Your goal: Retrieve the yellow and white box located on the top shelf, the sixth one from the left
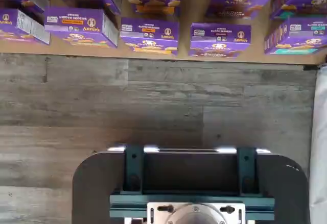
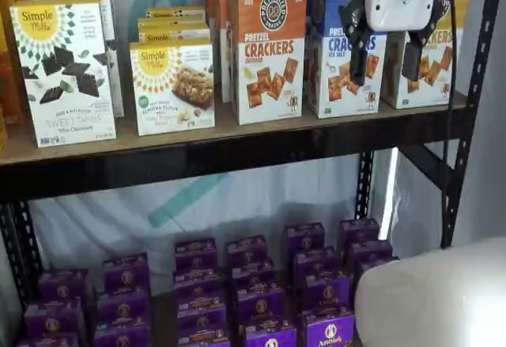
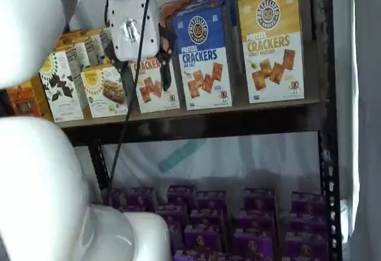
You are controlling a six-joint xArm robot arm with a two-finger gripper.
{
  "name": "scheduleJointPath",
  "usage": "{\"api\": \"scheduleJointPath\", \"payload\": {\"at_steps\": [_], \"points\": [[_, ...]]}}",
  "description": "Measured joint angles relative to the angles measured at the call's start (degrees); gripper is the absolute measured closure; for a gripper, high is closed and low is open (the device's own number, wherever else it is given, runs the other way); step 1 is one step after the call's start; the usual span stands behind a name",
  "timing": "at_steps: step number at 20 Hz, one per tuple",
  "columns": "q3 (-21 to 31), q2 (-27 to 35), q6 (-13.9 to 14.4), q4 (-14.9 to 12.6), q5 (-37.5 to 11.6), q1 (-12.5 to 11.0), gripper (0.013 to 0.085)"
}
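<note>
The pincer [image 2: 387,62], a white body with two black fingers pointing down, hangs in front of the top shelf with a plain gap between the fingers and nothing held in them. In a shelf view it overlaps the seam between the blue-and-white cardboard box of pretzel crackers [image 2: 336,54] and the tall yellow-and-white cardboard box of pretzel crackers [image 2: 439,47] that the task names, which stands upright at the right end of the row, just beside that blue box. Taking the blue box as landmark, the target stands on its right and the pincer looks to be forward of both, not touching either; how far forward cannot be told. The target's [image 3: 272,47] long axis runs vertically, its broad printed face turned outward, its base on the brown shelf surface [image 2: 237,130]. By my reading, the coming move calls for a shift rightward past the blue box, then inward toward the shelf. The orange box of crackers [image 2: 267,47] stands left of the blue one, clear of that path.
</note>
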Motion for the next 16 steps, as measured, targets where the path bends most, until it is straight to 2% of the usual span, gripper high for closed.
{"api": "scheduleJointPath", "payload": {"at_steps": [2,6,11,14,16], "points": [[0.41,-0.45,-0.5,1.02,-0.71,-0.97,0.013],[0.6,-0.79,-0.87,1.4,-0.97,-1.43,0.013],[1.57,-1.6,-1.87,-1.22,-2.71,-1.38,0.013],[2.24,-1.86,-4.22,-3.23,-4.95,-3.14,0.013],[2.43,-1.56,-6.98,-3.73,-6.55,-5.88,0.013]]}}
